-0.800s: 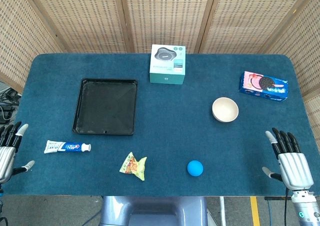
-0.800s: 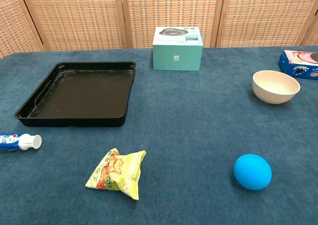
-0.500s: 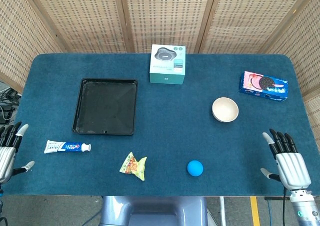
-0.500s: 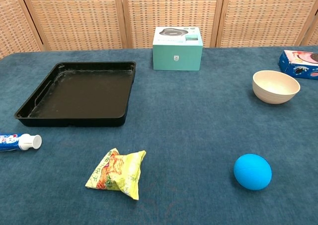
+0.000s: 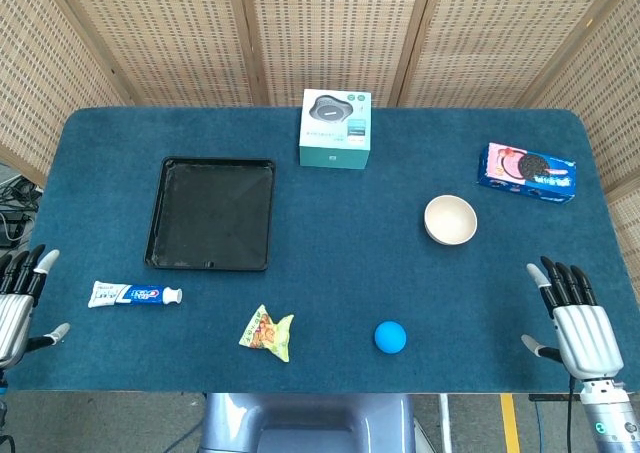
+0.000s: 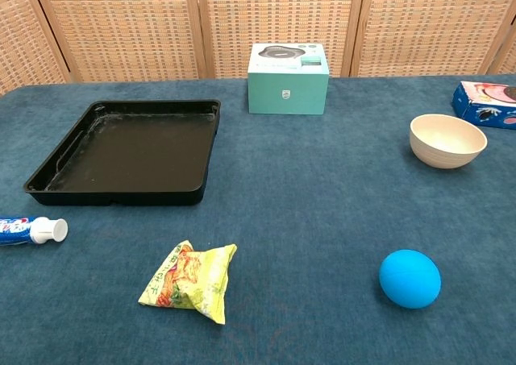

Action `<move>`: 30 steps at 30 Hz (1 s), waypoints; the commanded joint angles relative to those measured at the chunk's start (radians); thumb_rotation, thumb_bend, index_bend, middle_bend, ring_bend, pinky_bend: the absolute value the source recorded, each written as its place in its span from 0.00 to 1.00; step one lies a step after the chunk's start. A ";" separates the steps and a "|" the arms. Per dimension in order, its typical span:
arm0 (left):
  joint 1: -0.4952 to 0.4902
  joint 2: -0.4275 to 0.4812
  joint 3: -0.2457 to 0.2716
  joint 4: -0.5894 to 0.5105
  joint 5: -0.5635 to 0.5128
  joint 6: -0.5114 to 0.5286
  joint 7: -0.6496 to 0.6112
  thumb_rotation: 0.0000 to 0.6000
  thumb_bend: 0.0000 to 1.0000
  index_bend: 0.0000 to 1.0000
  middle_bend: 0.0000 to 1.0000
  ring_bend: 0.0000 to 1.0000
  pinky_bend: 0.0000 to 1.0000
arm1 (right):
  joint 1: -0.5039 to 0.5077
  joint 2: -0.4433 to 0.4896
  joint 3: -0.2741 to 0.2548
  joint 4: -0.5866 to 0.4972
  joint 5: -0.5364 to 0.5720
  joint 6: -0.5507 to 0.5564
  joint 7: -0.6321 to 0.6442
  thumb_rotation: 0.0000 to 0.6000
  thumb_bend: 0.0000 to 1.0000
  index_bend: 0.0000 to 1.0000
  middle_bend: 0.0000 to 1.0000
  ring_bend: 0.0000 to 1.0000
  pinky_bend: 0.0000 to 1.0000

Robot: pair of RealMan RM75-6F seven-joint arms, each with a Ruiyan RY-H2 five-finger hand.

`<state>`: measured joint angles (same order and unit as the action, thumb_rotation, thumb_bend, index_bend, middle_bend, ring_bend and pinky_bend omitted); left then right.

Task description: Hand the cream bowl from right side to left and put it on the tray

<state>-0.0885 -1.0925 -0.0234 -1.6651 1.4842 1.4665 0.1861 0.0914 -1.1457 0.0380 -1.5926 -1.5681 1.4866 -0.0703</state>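
Fingers first: my right hand (image 5: 582,328) sits at the near right edge of the table, spread apart and pointing away from me, holding nothing. My left hand (image 5: 15,308) is at the near left edge, only partly in the head view, and as far as I can tell it is spread and empty too; the chest view shows neither hand.

A little inward of my left hand lies a toothpaste tube (image 5: 133,294), then a snack packet (image 5: 268,333), then a blue ball (image 5: 390,337) well inward of my right fingers. None of these should be touched.

Ahead of my right fingertips and inward, well apart from them, stands the cream bowl (image 5: 450,219), upright and empty, with a cookie pack (image 5: 530,172) beyond it and to the outside. I judge the reach has barely begun. To do it well I should come over the bowl from the near side, keep clear of the ball, and take the rim between thumb and fingers on my outer side, leaving the inner rim free for my left hand.

Beyond my left fingers sits the black tray (image 5: 165,213), bare. A teal box (image 5: 335,128) stands farthest back, in the middle.
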 commanded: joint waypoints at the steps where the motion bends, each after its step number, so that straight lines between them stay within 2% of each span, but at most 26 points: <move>1: 0.001 -0.001 0.001 -0.001 0.003 0.003 0.003 1.00 0.01 0.00 0.00 0.00 0.00 | 0.001 -0.004 0.001 0.004 -0.001 0.001 0.006 1.00 0.10 0.02 0.00 0.00 0.00; 3: 0.002 0.000 0.001 -0.003 0.006 0.007 0.002 1.00 0.01 0.00 0.00 0.00 0.00 | 0.002 -0.009 0.002 0.007 -0.004 0.004 0.012 1.00 0.10 0.11 0.00 0.00 0.00; 5: 0.003 0.002 0.000 -0.004 0.005 0.008 -0.004 1.00 0.01 0.00 0.00 0.00 0.00 | 0.005 -0.019 0.008 0.011 -0.012 0.013 0.024 1.00 0.10 0.26 0.01 0.00 0.00; 8: 0.004 0.003 -0.003 -0.001 0.003 0.012 -0.011 1.00 0.01 0.00 0.00 0.00 0.00 | 0.022 -0.046 0.030 0.027 -0.029 0.032 0.040 1.00 0.12 0.35 0.07 0.00 0.02; 12: 0.003 0.001 -0.003 0.003 0.003 0.010 -0.014 1.00 0.01 0.00 0.00 0.00 0.00 | 0.081 -0.065 0.072 0.028 -0.021 -0.017 0.003 1.00 0.12 0.38 0.10 0.00 0.05; 18: 0.000 -0.003 -0.006 0.006 -0.001 0.005 -0.015 1.00 0.01 0.00 0.00 0.00 0.00 | 0.182 -0.084 0.132 0.000 0.046 -0.150 -0.085 1.00 0.14 0.41 0.11 0.00 0.07; 23: -0.008 -0.007 -0.009 0.017 -0.017 -0.016 -0.019 1.00 0.01 0.00 0.00 0.00 0.00 | 0.323 -0.149 0.208 0.031 0.187 -0.337 -0.205 1.00 0.16 0.44 0.12 0.00 0.08; 30: -0.011 -0.005 -0.018 0.026 -0.041 -0.026 -0.033 1.00 0.01 0.00 0.00 0.00 0.00 | 0.408 -0.223 0.243 0.094 0.304 -0.422 -0.269 1.00 0.23 0.46 0.14 0.00 0.10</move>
<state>-0.0992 -1.0977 -0.0406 -1.6400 1.4454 1.4417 0.1543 0.4738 -1.3433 0.2647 -1.5231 -1.2896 1.0890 -0.3178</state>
